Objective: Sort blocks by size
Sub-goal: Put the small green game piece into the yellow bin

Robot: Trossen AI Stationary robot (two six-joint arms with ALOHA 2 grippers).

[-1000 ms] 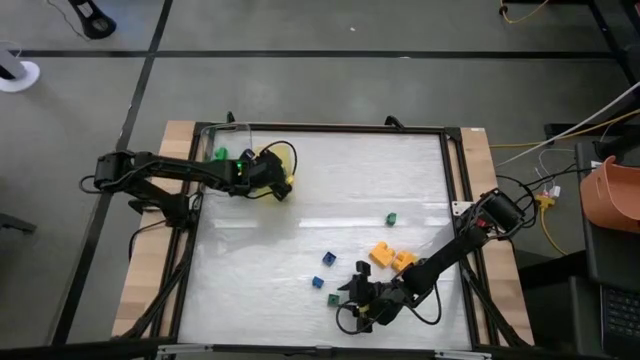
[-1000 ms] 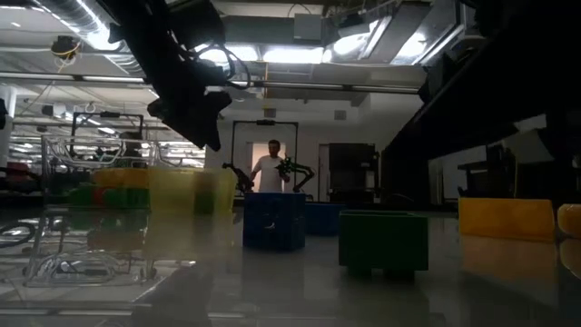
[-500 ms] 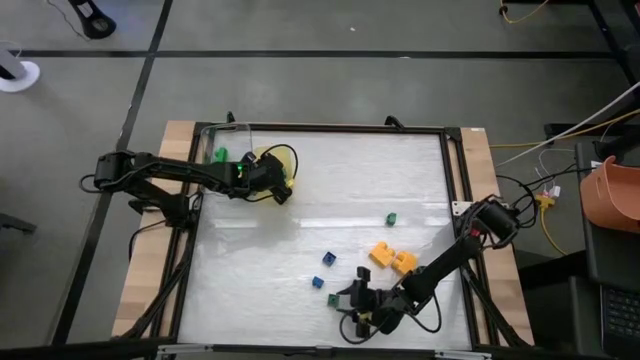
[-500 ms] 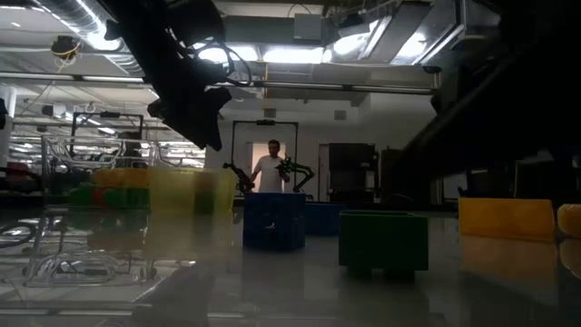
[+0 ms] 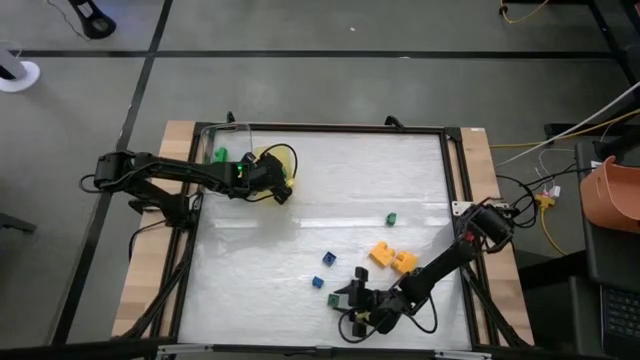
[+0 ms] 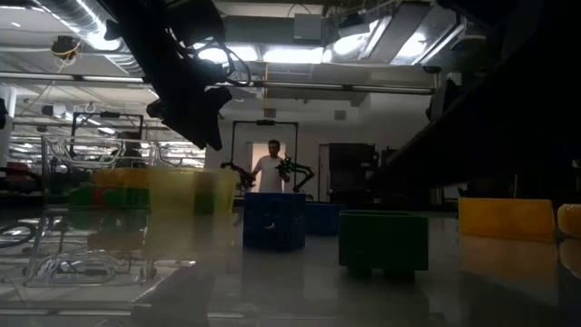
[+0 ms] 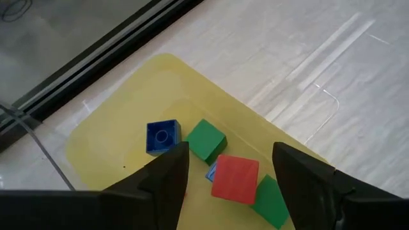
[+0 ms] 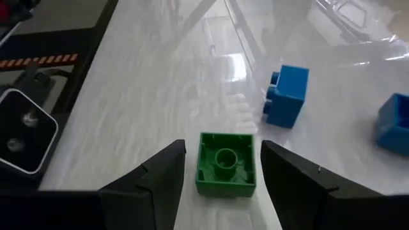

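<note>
High view: table [image 5: 300, 180] had a dark frame round a pale top. Left gripper [image 5: 283, 188] sat over the yellow tray [image 5: 287, 156] near the far-left corner, close to the frame edge. Clear container [image 5: 222, 140] stood just beside the tray, right at the far edge, w/ a green block [image 5: 220, 154] in it. Right gripper [image 5: 343, 297] was low near the front edge, little room between it and the frame. Mid table was wide open. Loose blocks sat right of centre: small green cube [image 5: 391, 217], orange bricks [image 5: 392, 257], blue cube [image 5: 329, 258], another blue cube [image 5: 317, 283].

Low view: big blue block [image 6: 273, 221] and green block [image 6: 383, 242] stood on the tabletop, apart, w/ a yellow-looking brick [image 6: 506, 219] off to the side. Tray and container showed blurry further back. A person [image 6: 270, 170] stood far off in the room.

Left wrist view: fingers [image 7: 167, 176] were spread, nothing between them. Tray held a blue cube [image 7: 161, 137], two green cubes [image 7: 206, 140], a red cube [image 7: 234, 179]; a bit of blue peeked from under the red one.

Right wrist view: fingers [image 8: 165, 172] were spread either side of a green cube [image 8: 225, 163], apart from it, not gripping. Two blue cubes [image 8: 287, 94] lay beyond it. Table edge ran close alongside.
</note>
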